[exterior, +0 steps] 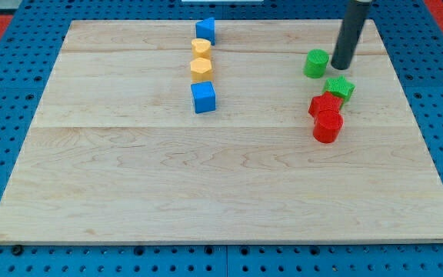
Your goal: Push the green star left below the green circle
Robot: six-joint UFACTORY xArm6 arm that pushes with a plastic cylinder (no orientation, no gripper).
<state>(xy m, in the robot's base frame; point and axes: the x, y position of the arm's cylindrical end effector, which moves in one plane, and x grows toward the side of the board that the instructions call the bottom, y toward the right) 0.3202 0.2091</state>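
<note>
Here the arm ends in a plain dark rod, so there is nothing to open or close and nothing held; its tip (339, 66) rests on the board just to the right of the green circle (316, 63), close beside it, and just above the green star (340, 88). Whether the tip touches either block cannot be told from this view.

The green star lies toward the view's right, slightly below and to the right of the green circle. Touching or nearly touching its lower left edge is a red block (325, 105), shape unclear, with a red cylinder (328, 127) right below that. Well apart, near the middle top of the wooden board (129, 192), stands a column: a blue block (205, 30), two yellow blocks (200, 49) (201, 69) and a blue cube (203, 98).

Judging by this layout, the approach is still in hand: the tip sits above the star, not on its right side, so no leftward push has started. The next move calls for bringing the tip round to the star's right edge, then sliding left a short way until the star sits under the circle. The upper red block crowds that path and may get shoved along.
</note>
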